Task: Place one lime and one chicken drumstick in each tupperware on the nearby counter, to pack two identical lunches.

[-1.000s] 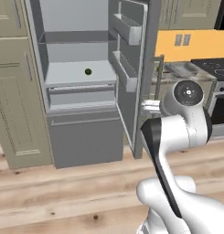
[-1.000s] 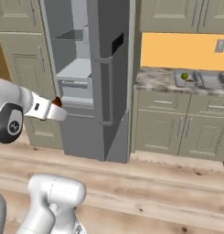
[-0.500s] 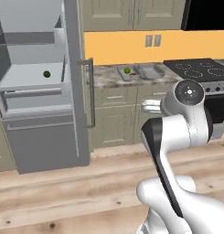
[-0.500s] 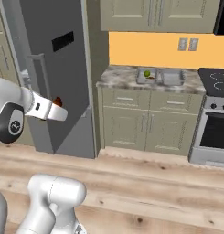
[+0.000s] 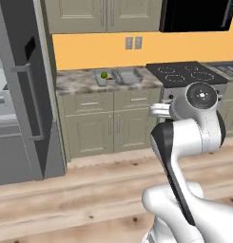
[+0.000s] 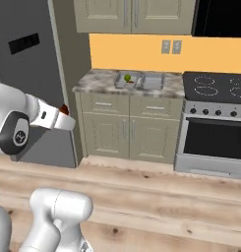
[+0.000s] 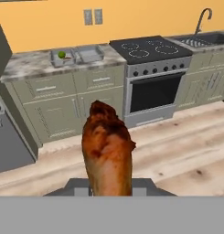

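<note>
The gripper (image 7: 109, 189) is closed on a chicken drumstick (image 7: 107, 153). Far off on the counter (image 5: 75, 81), the left tupperware (image 5: 104, 78) has a lime (image 5: 104, 75); the right tupperware (image 5: 130, 75) looks empty. Most packing is left

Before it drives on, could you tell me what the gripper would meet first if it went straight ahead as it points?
Probably the cabinet doors under the counter, left of the oven; the way before them looks free.

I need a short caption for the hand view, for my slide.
Gripper carrying a chicken drumstick toward the tupperware.
</note>
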Controlling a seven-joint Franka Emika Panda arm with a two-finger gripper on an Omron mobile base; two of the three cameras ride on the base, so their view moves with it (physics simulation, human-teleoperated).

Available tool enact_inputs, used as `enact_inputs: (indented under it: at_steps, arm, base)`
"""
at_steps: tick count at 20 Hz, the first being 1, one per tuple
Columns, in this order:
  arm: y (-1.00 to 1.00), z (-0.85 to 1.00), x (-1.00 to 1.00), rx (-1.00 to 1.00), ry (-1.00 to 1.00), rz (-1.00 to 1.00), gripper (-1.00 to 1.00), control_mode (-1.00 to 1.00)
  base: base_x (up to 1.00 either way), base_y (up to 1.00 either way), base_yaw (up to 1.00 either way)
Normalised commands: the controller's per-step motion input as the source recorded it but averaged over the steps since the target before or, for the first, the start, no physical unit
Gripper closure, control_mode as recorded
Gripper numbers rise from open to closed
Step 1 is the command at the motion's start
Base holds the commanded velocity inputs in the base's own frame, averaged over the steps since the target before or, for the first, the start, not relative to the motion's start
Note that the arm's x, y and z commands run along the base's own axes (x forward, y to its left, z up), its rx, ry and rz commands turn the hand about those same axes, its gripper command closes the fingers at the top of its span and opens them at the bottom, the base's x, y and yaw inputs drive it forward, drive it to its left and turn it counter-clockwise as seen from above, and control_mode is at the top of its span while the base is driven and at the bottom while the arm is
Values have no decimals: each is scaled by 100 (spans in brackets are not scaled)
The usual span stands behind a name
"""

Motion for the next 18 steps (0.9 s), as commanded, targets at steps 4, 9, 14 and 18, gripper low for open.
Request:
enact_inputs:
  at_steps: [4, 9, 14, 18]
  arm:
    - [0, 0, 0, 0, 0, 0, 100, 100]
    - [0, 0, 0, 0, 0, 0, 100, 100]
    - [0, 0, 0, 0, 0, 0, 100, 100]
    - [0, 0, 0, 0, 0, 0, 100, 100]
  base:
    - [83, -43, 0]
    - [100, -33, 0]
    - [100, -41, 0]
    - [100, -37, 0]
